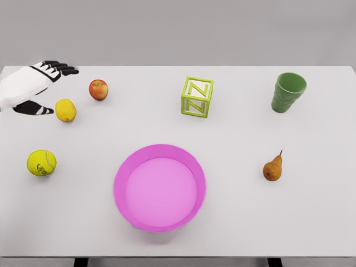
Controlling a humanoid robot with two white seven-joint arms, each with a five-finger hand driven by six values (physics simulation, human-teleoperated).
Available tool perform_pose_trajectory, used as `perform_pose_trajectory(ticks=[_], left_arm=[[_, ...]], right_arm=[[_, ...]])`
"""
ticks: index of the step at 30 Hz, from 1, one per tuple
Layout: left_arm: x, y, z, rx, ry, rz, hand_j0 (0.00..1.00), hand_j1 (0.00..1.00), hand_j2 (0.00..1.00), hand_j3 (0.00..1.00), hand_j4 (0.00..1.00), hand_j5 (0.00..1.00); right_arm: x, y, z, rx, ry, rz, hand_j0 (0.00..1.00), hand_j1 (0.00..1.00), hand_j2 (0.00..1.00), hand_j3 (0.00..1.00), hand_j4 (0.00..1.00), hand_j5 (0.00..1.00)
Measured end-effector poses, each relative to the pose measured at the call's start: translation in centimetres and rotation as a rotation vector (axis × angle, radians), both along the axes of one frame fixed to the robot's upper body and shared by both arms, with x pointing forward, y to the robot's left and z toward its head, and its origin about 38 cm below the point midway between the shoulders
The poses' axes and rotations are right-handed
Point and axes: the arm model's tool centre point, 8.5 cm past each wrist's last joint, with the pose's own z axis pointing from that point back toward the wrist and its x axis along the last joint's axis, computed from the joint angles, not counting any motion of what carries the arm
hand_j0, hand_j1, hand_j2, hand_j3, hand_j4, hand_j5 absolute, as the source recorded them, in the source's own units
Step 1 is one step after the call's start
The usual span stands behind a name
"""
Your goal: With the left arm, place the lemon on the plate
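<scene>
A yellow lemon [65,109] lies on the white table at the far left. My left hand [49,89] hovers just left of it, open, with the black fingers [62,69] stretched out above and behind the lemon and the thumb [34,109] close to its left side. Nothing is held. The pink plate [159,187] with a raised rim sits in the front middle of the table, well to the right of and nearer than the lemon. My right arm does not show.
A red apple [98,89] rests just right of the lemon. A tennis ball [41,163] lies at the front left. A green letter block [197,96], a green cup [288,92] and a brown pear [272,167] stand further right.
</scene>
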Motion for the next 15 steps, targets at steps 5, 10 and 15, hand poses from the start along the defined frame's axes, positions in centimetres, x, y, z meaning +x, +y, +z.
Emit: perform_pose_trajectory(ticks=[5, 10, 15], left_arm=[[0.3, 1.3, -3.1, 0.129, 0.177, 0.024, 1.00, 1.00, 1.00, 1.00, 1.00, 1.00], [1.3, 2.5, -3.0, 0.190, 0.243, 0.055, 1.00, 1.00, 1.00, 1.00, 1.00, 1.00], [2.0, 3.0, -2.5, 0.202, 0.248, 0.075, 1.00, 1.00, 1.00, 1.00, 1.00, 1.00]], right_arm=[[0.0, 0.0, 0.0, 0.000, 0.000, 0.000, 1.00, 1.00, 1.00, 1.00, 1.00, 1.00], [0.0, 0.0, 0.0, 0.000, 0.000, 0.000, 1.00, 1.00, 1.00, 1.00, 1.00, 1.00], [0.0, 0.0, 0.0, 0.000, 0.000, 0.000, 1.00, 1.00, 1.00, 1.00, 1.00, 1.00]])
